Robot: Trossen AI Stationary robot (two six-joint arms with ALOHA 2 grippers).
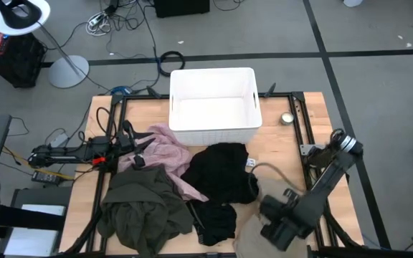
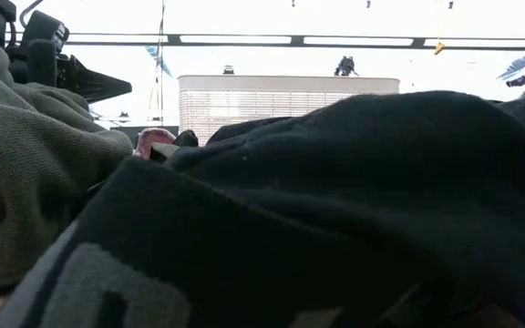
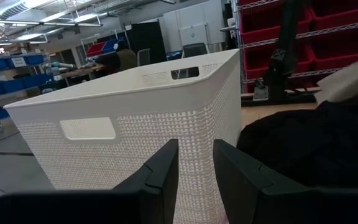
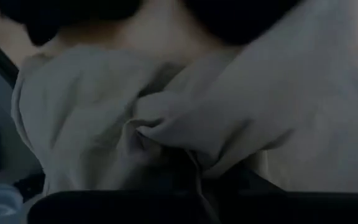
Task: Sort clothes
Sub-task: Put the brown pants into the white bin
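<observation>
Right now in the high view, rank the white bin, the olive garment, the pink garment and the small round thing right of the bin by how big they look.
1. White bin and olive garment: too close to rank.
2. Pink garment, partly covered.
3. Small round thing.

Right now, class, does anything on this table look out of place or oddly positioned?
Yes. The beige garment droops over the table's near edge, bunched in the right gripper, which is shut on it. The white bin is empty.
</observation>
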